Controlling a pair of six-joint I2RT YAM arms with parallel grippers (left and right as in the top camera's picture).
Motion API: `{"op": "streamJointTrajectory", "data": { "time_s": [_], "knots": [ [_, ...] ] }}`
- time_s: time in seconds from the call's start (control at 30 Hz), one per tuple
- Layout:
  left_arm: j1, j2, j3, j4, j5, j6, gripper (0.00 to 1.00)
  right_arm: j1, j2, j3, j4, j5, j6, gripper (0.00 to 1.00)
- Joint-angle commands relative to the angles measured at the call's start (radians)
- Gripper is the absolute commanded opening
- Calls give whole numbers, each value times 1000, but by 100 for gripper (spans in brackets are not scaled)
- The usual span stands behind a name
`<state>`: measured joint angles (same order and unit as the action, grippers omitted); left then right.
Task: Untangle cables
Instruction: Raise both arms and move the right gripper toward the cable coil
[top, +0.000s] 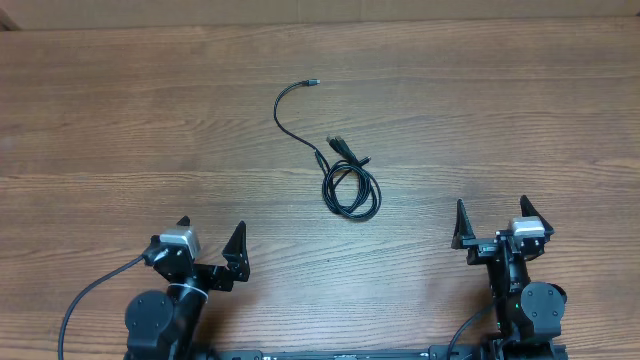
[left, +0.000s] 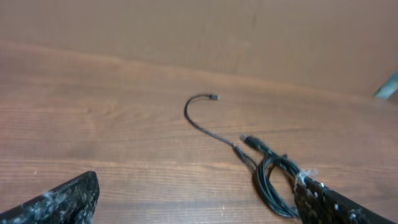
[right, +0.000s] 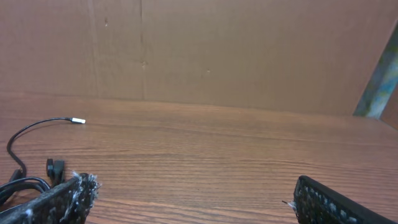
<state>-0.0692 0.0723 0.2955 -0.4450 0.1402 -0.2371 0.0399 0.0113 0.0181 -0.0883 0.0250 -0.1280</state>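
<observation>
Cables (top: 350, 190) lie coiled and tangled at centre of worktop (top: 100, 120), one end trailing outward. My left jaws and right jaws wide, empty, well apart from cables. Untangling not yet begun; all steps remain.

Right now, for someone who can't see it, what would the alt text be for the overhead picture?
Thin black cables lie in a small coiled tangle on a wooden table, one loose end arcing away from the coil. At the bottom edge, the left gripper and right gripper both stand open, apart from the cables.
</observation>
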Motion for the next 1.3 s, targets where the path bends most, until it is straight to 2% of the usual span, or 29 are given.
{"op": "streamJointTrajectory", "data": {
  "time_s": [0.0, 0.4, 0.6, 0.77, 0.83, 1.0, 1.27],
  "knots": [
    [8, 80, 100, -51, 18, -11, 100, -1, -6, -10, 6, -4, -1, 100],
    [8, 470, 442, -362, 53, -10, 100, -1, -6, -10, 30, -3, -2, 100],
    [8, 618, 616, -549, 153, -11, 100, -1, -6, -10, 21, -4, 0, 100],
    [8, 648, 629, -576, 139, -10, 100, -1, -6, -10, 21, -104, 17, 100],
    [8, 659, 629, -576, 140, -11, 100, -1, -6, -3, 40, -116, 131, 100],
    [8, 676, 629, -575, 142, -11, 100, -1, -5, 37, 29, -116, 257, 100],
    [8, 686, 629, -566, 142, -15, 100, -1, 71, 167, -151, -117, 262, 100]
  ]
}}
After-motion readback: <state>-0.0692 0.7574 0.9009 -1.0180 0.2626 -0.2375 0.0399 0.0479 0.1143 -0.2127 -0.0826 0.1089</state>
